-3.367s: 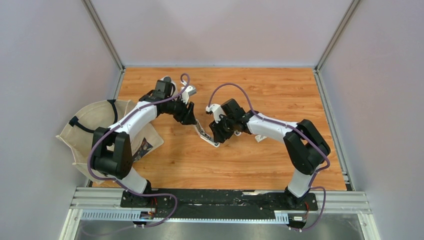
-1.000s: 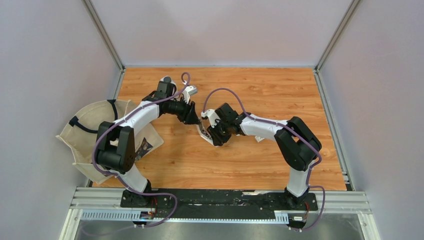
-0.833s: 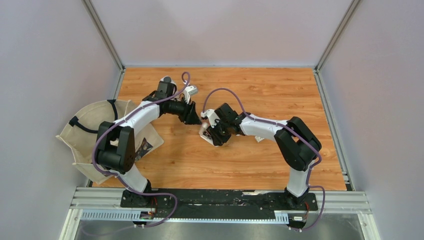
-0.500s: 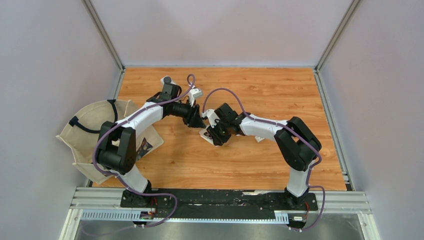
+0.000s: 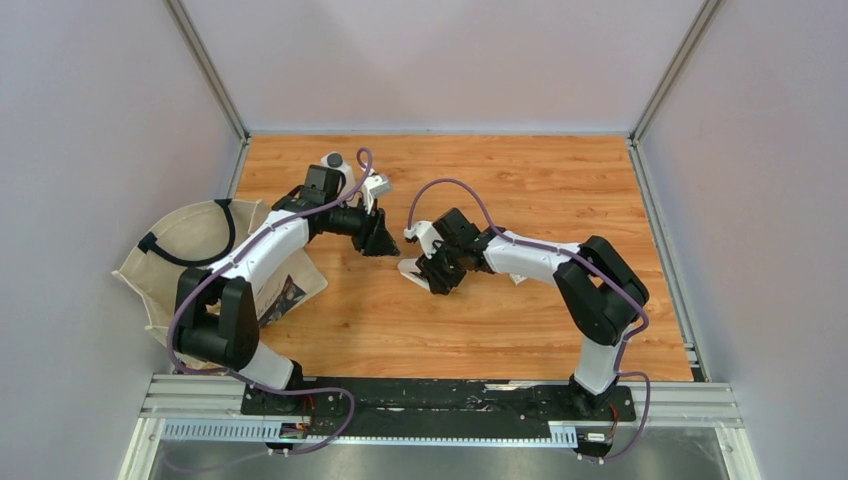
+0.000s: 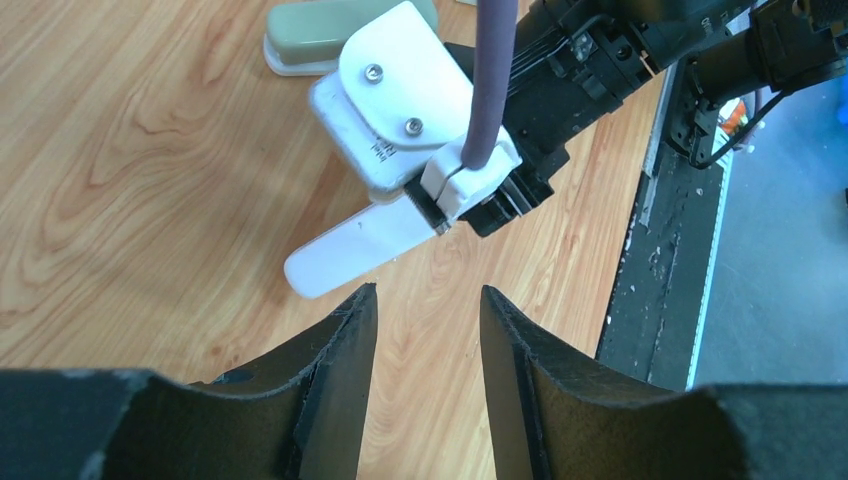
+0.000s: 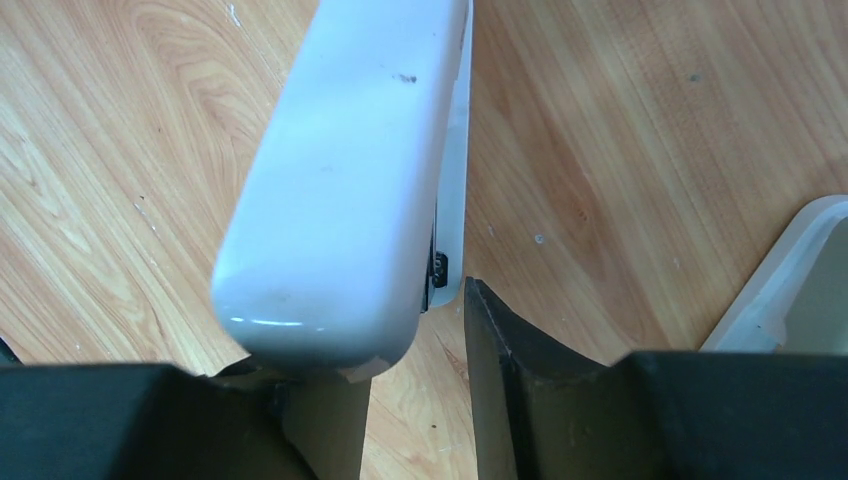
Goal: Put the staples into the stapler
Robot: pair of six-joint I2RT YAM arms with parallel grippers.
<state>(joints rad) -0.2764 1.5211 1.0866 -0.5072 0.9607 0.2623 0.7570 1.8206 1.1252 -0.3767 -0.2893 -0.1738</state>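
Note:
A white stapler [image 5: 410, 268] lies closed on the wooden table, between my two grippers. In the right wrist view the stapler [image 7: 350, 170] stretches away from the jaws. Its near end sits over my left finger, and only bare wood shows in the gap of the open right gripper [image 7: 415, 340]. My left gripper [image 6: 425, 290] hovers open a little short of the stapler's tip [image 6: 345, 247], with nothing between its fingers. From above, the left gripper [image 5: 385, 247] stands up and left of the stapler, and the right gripper [image 5: 432, 278] is at its right end. The staples are out of view.
An olive-green stapler [image 6: 320, 35] lies beyond the right wrist. A pale white-rimmed object [image 7: 800, 270] shows at the right edge of the right wrist view. A canvas bag [image 5: 190, 250] lies at the table's left edge. A small white-and-grey object [image 5: 333, 160] sits at the back left.
My left gripper has moved only a little. The stapler, earlier reaching up to the left gripper, now lies short and flat by the right gripper. The right jaws have narrowed a little.

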